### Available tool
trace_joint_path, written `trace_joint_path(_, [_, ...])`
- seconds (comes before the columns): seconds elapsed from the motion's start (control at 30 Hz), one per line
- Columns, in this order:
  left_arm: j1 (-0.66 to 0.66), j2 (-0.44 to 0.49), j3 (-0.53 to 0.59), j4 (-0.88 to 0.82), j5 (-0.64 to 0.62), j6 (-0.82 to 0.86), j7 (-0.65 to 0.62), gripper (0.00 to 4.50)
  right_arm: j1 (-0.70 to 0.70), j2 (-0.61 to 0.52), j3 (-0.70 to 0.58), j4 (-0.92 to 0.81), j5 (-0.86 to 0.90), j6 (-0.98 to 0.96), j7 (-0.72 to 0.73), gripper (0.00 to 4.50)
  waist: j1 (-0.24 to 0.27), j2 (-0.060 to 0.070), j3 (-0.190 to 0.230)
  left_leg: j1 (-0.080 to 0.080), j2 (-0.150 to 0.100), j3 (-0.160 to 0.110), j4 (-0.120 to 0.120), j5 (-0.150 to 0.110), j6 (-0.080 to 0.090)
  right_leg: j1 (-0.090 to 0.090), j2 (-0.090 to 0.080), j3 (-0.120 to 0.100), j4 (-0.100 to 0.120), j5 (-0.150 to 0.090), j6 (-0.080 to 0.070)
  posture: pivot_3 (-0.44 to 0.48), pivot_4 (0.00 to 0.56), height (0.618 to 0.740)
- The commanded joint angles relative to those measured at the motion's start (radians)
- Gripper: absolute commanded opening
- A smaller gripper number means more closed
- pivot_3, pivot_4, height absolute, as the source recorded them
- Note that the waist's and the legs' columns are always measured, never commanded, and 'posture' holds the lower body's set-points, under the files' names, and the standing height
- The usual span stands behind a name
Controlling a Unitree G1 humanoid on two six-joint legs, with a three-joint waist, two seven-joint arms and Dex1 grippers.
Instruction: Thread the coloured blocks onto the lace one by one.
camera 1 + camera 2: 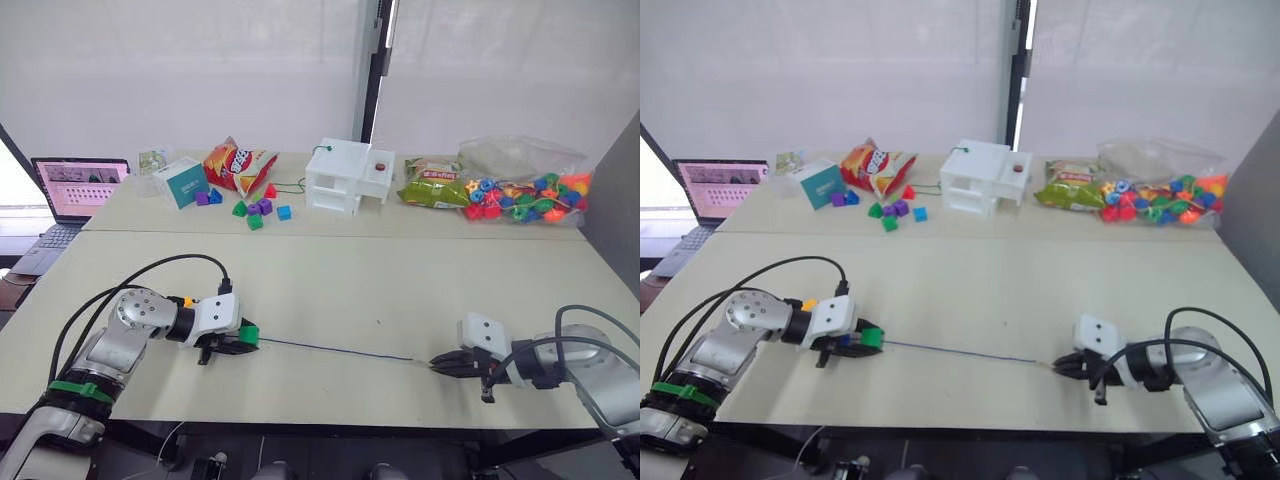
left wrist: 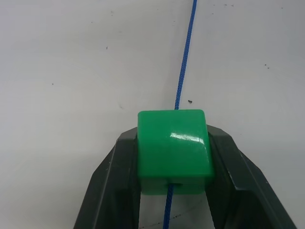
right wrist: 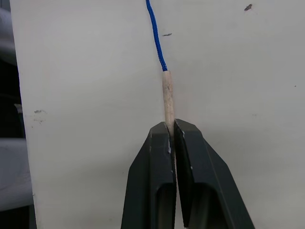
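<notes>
Presently listed, largest first: pale beige table (image 1: 330, 290); clear plastic bag of bright beads (image 1: 525, 195) at the far right corner; white box-shaped plastic house (image 1: 348, 176) mid-back. Left gripper (image 1: 238, 341), black two-fingered, clamped on the green chunky plastic block (image 2: 174, 150), which the long thin dark-blue lace (image 1: 335, 350) passes through. Right gripper (image 1: 437, 364), fingers pressed together on the lace's pale stiff tip (image 3: 167, 98). Lace stretched straight between both grippers, near the table's front edge. Purple, blue, red and green small blocks (image 1: 262, 208) close together, beside the house.
</notes>
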Motion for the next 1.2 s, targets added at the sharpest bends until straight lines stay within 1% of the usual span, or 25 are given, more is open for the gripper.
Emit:
trace_joint_path(0.03, [-0.015,0.007,-0.014,-0.017,0.004,0.063,-0.038,1.70,-0.015,0.008,-0.020,-0.042,0.011,0.012,-0.024,0.00,0.000,0.000,0.000,0.000,0.000,0.000,0.000,0.000,0.000,0.000,0.000,0.000,0.000,0.000,0.000,0.000,0.150,0.740])
trace_joint_path(0.07, [-0.025,0.018,-0.020,-0.026,0.003,0.091,-0.061,2.25,-0.015,0.009,-0.018,-0.048,0.012,0.017,-0.028,0.00,0.000,0.000,0.000,-0.001,0.000,0.000,0.000,0.000,0.000,0.000,0.000,0.000,0.000,0.000,0.000,0.000,0.150,0.740])
trace_joint_path(0.1, [-0.035,0.025,-0.023,-0.032,0.009,0.105,-0.071,2.54,-0.015,0.010,-0.017,-0.052,0.013,0.021,-0.030,0.00,-0.001,0.000,0.000,-0.001,0.000,0.000,0.000,0.000,0.000,-0.001,0.000,0.000,0.000,0.000,0.000,0.000,0.150,0.740])
trace_joint_path(0.17, [-0.064,0.036,-0.034,-0.040,0.039,0.127,-0.076,3.27,-0.016,0.011,-0.016,-0.057,0.013,0.028,-0.034,0.00,0.001,0.000,0.000,-0.002,0.000,0.000,0.000,0.000,0.000,-0.001,0.000,-0.001,0.000,0.000,0.000,0.000,0.150,0.740])
trace_joint_path(0.2, [-0.072,0.037,-0.037,-0.041,0.047,0.132,-0.075,3.55,-0.016,0.011,-0.016,-0.058,0.013,0.030,-0.035,0.00,0.001,0.000,0.000,-0.002,-0.001,0.000,0.000,0.000,0.000,-0.001,0.000,-0.001,0.000,0.000,0.000,0.000,0.150,0.740])
trace_joint_path(0.27, [-0.076,0.038,-0.039,-0.043,0.052,0.140,-0.077,4.25,-0.016,0.011,-0.016,-0.060,0.013,0.032,-0.037,0.00,0.000,0.000,0.000,-0.002,-0.001,0.000,0.000,0.000,0.000,-0.001,0.000,-0.001,-0.001,0.000,0.000,0.000,0.150,0.740])
trace_joint_path(0.3, [-0.077,0.038,-0.039,-0.043,0.053,0.141,-0.077,4.47,-0.016,0.010,-0.016,-0.060,0.013,0.033,-0.037,0.00,0.000,0.000,0.000,-0.002,-0.001,0.000,0.000,0.000,0.000,-0.001,0.000,-0.001,-0.001,0.000,0.000,0.000,0.150,0.740])
trace_joint_path(0.43, [-0.077,0.036,-0.036,-0.046,0.056,0.145,-0.079,4.47,-0.016,0.011,-0.016,-0.061,0.013,0.034,-0.037,0.00,0.000,0.000,0.000,-0.002,0.000,0.000,0.000,0.000,0.000,-0.001,0.001,-0.001,-0.001,0.000,0.000,0.000,0.150,0.740])
trace_joint_path(0.5, [-0.218,0.103,-0.118,-0.147,0.163,0.272,-0.185,4.47,-0.028,0.049,0.004,-0.072,0.011,0.047,-0.067,0.00,0.002,-0.005,0.003,-0.003,0.000,0.000,0.000,0.000,0.000,-0.001,0.001,-0.001,0.000,0.000,0.000,0.000,0.150,0.740])
trace_joint_path(0.57, [-0.306,0.144,-0.188,-0.213,0.205,0.368,-0.258,4.47,-0.034,0.073,0.014,-0.078,0.008,0.055,-0.085,0.00,0.002,-0.009,0.005,-0.007,0.000,-0.002,0.004,0.000,0.000,-0.003,0.004,-0.003,0.000,0.000,0.000,0.000,0.150,0.740])
trace_joint_path(0.63, [-0.390,0.160,-0.281,-0.252,0.189,0.482,-0.281,4.47,-0.034,0.089,0.023,-0.084,0.002,0.060,-0.097,0.00,0.002,-0.008,0.006,-0.008,0.000,-0.002,0.007,0.000,0.001,-0.003,0.003,-0.003,0.001,0.000,0.000,0.000,0.150,0.740])
trace_joint_path(0.67, [-0.453,0.170,-0.356,-0.271,0.192,0.556,-0.285,4.47,-0.030,0.095,0.027,-0.088,0.000,0.060,-0.103,0.00,0.003,-0.008,0.006,-0.007,-0.001,-0.002,0.008,-0.001,0.002,-0.002,0.002,-0.002,0.001,0.000,0.001,0.000,0.150,0.740])
trace_joint_path(0.73, [-0.536,0.185,-0.456,-0.297,0.176,0.647,-0.285,4.47,-0.023,0.099,0.032,-0.093,0.000,0.060,-0.111,0.00,0.002,-0.008,0.006,-0.008,-0.002,-0.002,0.009,-0.002,0.003,-0.001,0.002,-0.002,0.000,-0.001,0.003,0.000,0.150,0.740])
trace_joint_path(0.87, [-0.650,0.196,-0.596,-0.350,0.108,0.774,-0.285,4.47,-0.018,0.103,0.034,-0.096,0.002,0.059,-0.124,0.00,-0.003,-0.009,0.006,-0.008,-0.001,-0.002,0.009,-0.002,0.003,-0.002,0.002,-0.001,0.001,-0.001,0.003,0.000,0.150,0.740])
trace_joint_path(0.93, [-0.666,0.188,-0.631,-0.357,0.137,0.785,-0.285,4.47,-0.017,0.105,0.033,-0.097,0.003,0.059,-0.133,0.00,-0.005,-0.009,0.006,-0.009,0.000,-0.002,0.009,-0.002,0.003,-0.003,0.003,-0.001,0.001,-0.001,0.003,0.000,0.150,0.740])
trace_joint_path(1.03, [-0.660,0.183,-0.650,-0.363,0.161,0.793,-0.285,4.47,-0.011,0.105,0.033,-0.103,0.006,0.061,-0.141,0.00,-0.006,-0.009,0.006,-0.008,0.000,-0.002,0.009,-0.002,0.003,-0.003,0.003,-0.001,0.001,-0.001,0.003,0.000,0.150,0.740])
trace_joint_path(1.1, [-0.629,0.167,-0.644,-0.369,0.200,0.812,-0.278,4.47,-0.005,0.105,0.029,-0.110,0.009,0.063,-0.147,0.00,-0.006,-0.009,0.006,-0.009,0.000,-0.002,0.009,-0.002,0.003,-0.003,0.003,-0.001,0.001,-0.001,0.003,0.000,0.150,0.740])
trace_joint_path(1.2, [-0.582,0.148,-0.637,-0.362,0.259,0.813,-0.234,4.47,0.001,0.104,0.026,-0.117,0.014,0.068,-0.152,0.00,-0.004,-0.009,0.006,-0.008,-0.001,-0.002,0.009,-0.002,0.003,-0.002,0.002,-0.001,0.001,-0.001,0.003,0.000,0.150,0.740])
